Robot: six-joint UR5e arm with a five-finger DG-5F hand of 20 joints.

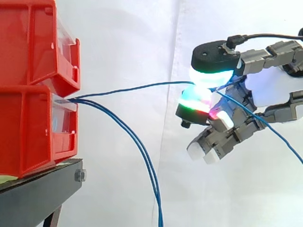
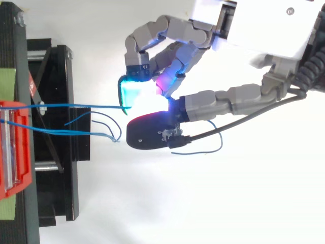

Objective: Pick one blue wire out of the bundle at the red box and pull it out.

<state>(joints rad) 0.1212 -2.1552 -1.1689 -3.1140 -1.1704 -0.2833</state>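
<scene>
Several thin blue wires come out of the lower red box (image 1: 33, 132) at the left. One blue wire (image 1: 137, 87) runs nearly level from the box's front to my hand (image 1: 270, 90) at the right. My glowing fingertips (image 1: 208, 78) pinch this wire between them, and its free end trails down past the hand to the right. The other blue wires (image 1: 142, 151) sag from the box and hang downward. From above, the pinched wire (image 2: 76, 105) stretches from the red box (image 2: 15, 147) to my hand (image 2: 254, 30).
A second red box (image 1: 33, 42) is stacked on the lower one, both on a black stand (image 1: 38, 194). A white curtain is behind. Loose ends of the wires (image 2: 109, 134) curl over the stand's right edge and by my hand in the top view.
</scene>
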